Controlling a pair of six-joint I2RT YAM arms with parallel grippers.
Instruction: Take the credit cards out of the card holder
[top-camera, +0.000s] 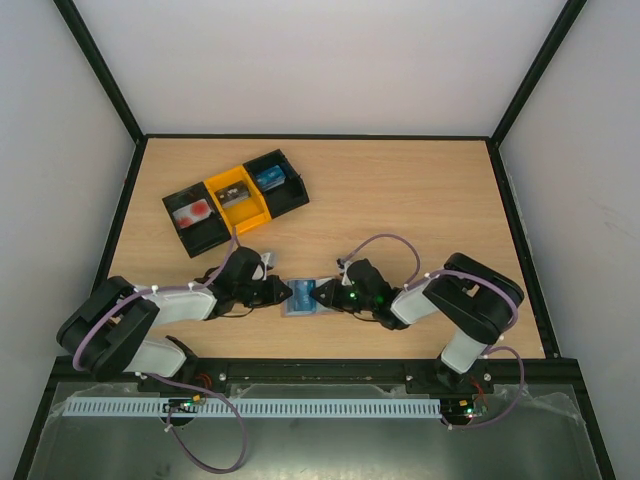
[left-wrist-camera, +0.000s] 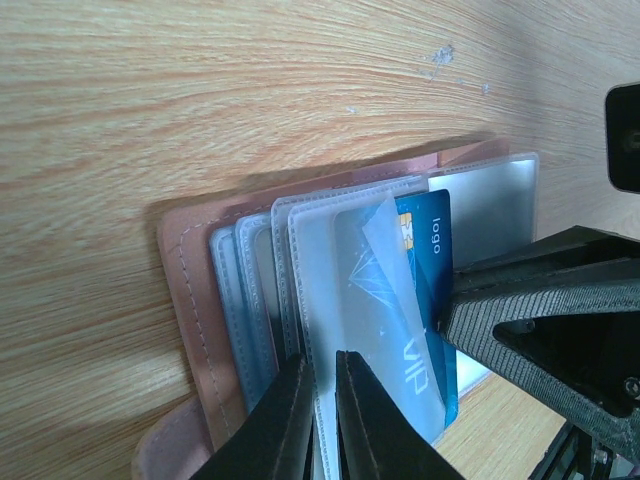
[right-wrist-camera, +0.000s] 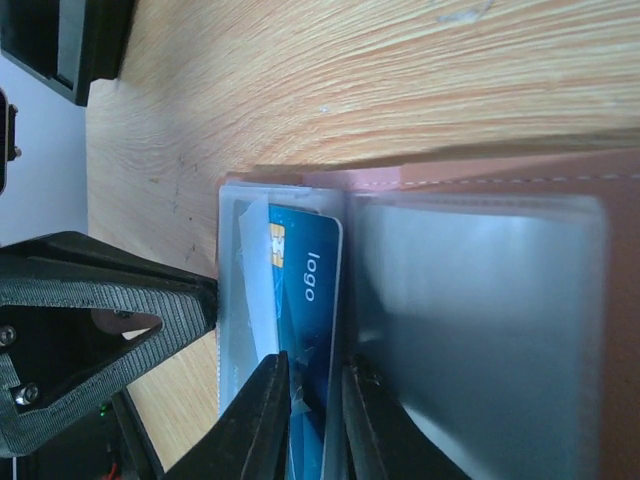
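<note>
The card holder (top-camera: 300, 299) lies open on the table between my two grippers, its pinkish cover (left-wrist-camera: 185, 290) under several clear sleeves. A blue credit card (left-wrist-camera: 432, 255) marked "logo" sticks partly out of a sleeve. My left gripper (left-wrist-camera: 323, 365) is shut on the edge of a clear sleeve (left-wrist-camera: 330, 300) and comes in from the left (top-camera: 283, 291). My right gripper (right-wrist-camera: 317, 372) comes in from the right (top-camera: 318, 294). Its jaws stand a little apart with the end of the credit card (right-wrist-camera: 305, 290) between them.
A black-and-yellow three-section tray (top-camera: 235, 200) with small items sits at the back left of the wooden table (top-camera: 420, 200). The two grippers' tips nearly meet over the holder. Black frame rails border the table.
</note>
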